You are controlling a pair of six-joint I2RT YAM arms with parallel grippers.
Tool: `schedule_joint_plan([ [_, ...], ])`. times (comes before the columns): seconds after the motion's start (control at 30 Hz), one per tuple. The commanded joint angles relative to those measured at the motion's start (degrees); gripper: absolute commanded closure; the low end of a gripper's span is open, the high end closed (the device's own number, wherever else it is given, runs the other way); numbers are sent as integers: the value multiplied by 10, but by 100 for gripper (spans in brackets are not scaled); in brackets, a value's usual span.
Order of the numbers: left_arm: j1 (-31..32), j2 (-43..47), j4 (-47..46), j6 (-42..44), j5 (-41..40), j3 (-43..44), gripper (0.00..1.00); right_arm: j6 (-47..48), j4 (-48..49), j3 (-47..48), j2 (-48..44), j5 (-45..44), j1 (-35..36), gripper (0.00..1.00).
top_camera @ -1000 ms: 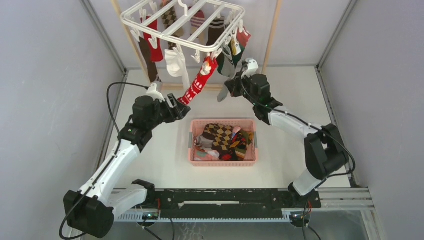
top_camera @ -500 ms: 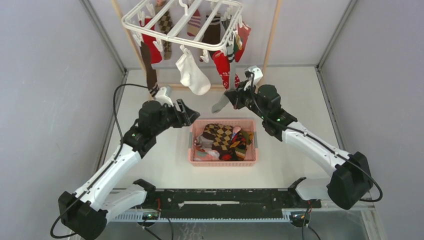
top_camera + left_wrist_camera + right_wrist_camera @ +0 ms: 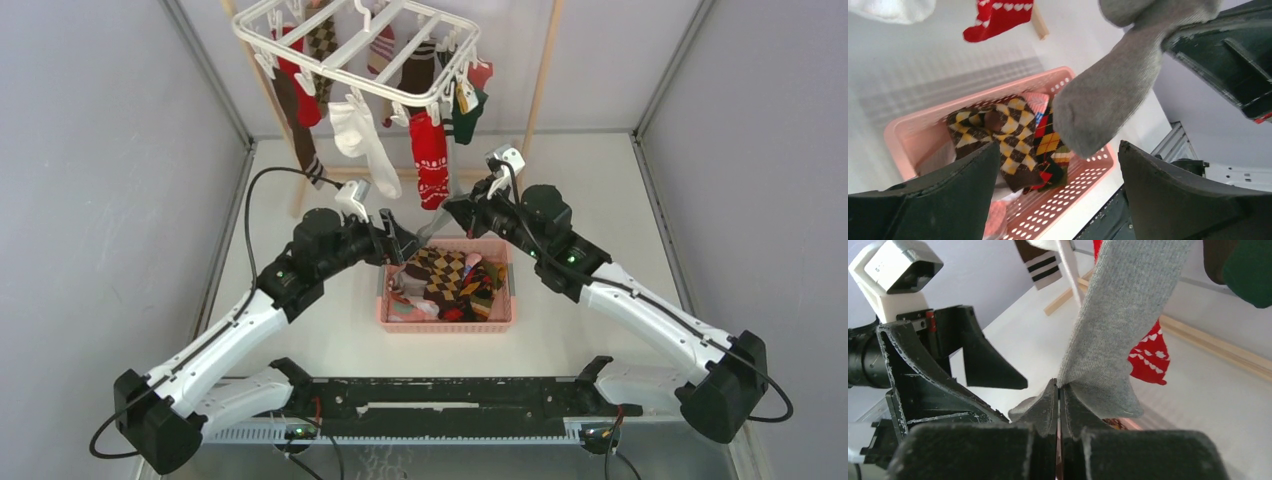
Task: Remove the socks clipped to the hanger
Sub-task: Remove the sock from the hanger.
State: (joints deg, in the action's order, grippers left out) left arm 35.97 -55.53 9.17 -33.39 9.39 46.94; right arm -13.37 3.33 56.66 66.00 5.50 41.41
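Still hanging from its clip and pinched in the shut right fingers (image 3: 456,212): the grey sock (image 3: 432,224); hangs free below that pinch, long axis slanting down and toward the left arm, toe lowermost; sits just above the far left corner of the pink basket (image 3: 510,285), not yet inside it. From the left wrist, shows as a rounded toe framed between the wide-spread left fingers (image 3: 400,245), touching neither; cannot tell whether within their span or a little beyond.

Makes the right arm the one that counts, gripping the cloth; grips nothing on the left, just beside the basket's far left corner. Judged from this: calls next for a closing of the left fingers on the toe end as the right fingers part; leaves the sock hanging from its clip if let go here.

Farther out, above and behind: the hanger (image 3: 350,55) by the wooden rack (image 3: 540,70), with a red sock (image 3: 430,160), a white sock (image 3: 365,140) and dark brown, green and patterned ones on its clips; leaves much of the task undone. Beneath all, the pale worktop (image 3: 340,335).
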Motion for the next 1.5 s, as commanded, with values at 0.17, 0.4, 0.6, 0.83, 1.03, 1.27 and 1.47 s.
schedule_joint_plan([
  [0.17,33,-5,-79,22,37,50,2,-6,-18,1,-39,13,40,98],
  [0.4,48,-32,-89,30,29,59,0,-12,-13,10,-29,14,64,98],
  [0.6,57,-57,-89,43,15,76,11,-12,-10,19,-15,13,83,98],
  [0.83,58,-84,-89,46,10,88,65,-9,-14,28,-8,10,96,98],
  [1.03,58,-92,-85,46,-14,92,82,-7,-13,28,7,6,95,98],
  [1.27,58,-92,-72,59,-64,91,85,-12,-7,28,13,0,76,85],
  [1.47,58,-110,-72,71,-115,90,85,-13,-40,64,1,-14,26,59],
])
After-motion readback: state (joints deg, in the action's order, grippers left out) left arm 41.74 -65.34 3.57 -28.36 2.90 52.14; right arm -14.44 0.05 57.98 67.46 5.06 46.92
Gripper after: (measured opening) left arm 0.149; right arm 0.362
